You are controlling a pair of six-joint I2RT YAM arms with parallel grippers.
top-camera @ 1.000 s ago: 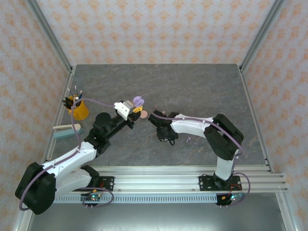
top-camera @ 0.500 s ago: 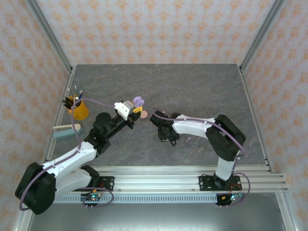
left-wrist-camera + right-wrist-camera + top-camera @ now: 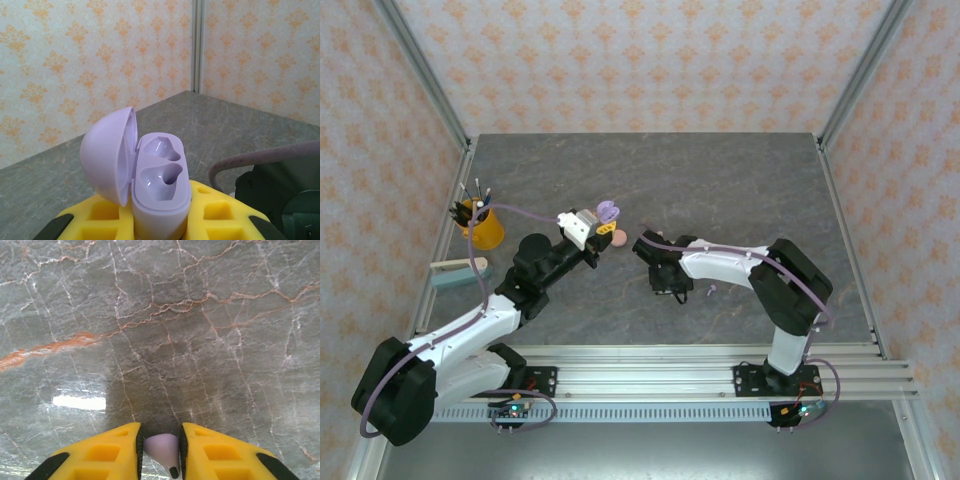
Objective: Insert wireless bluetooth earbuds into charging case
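The left gripper [image 3: 161, 222] is squeezing tight on one lilac case [image 3: 161, 187], holding it upright with its one lid [image 3: 107, 162] swung open to the left, and its two little holes [image 3: 161, 162] are sitting empty. The right gripper [image 3: 160, 437] is pinching one lilac earbud [image 3: 162, 450] between its two yellow fingers [image 3: 100, 452], low over the grey table [image 3: 740, 180] and apart from the case. A second tiny earbud [image 3: 712, 291] is lying on the table just beside the right gripper, and one yellow cup [image 3: 486, 230] is standing near the table's left edge.
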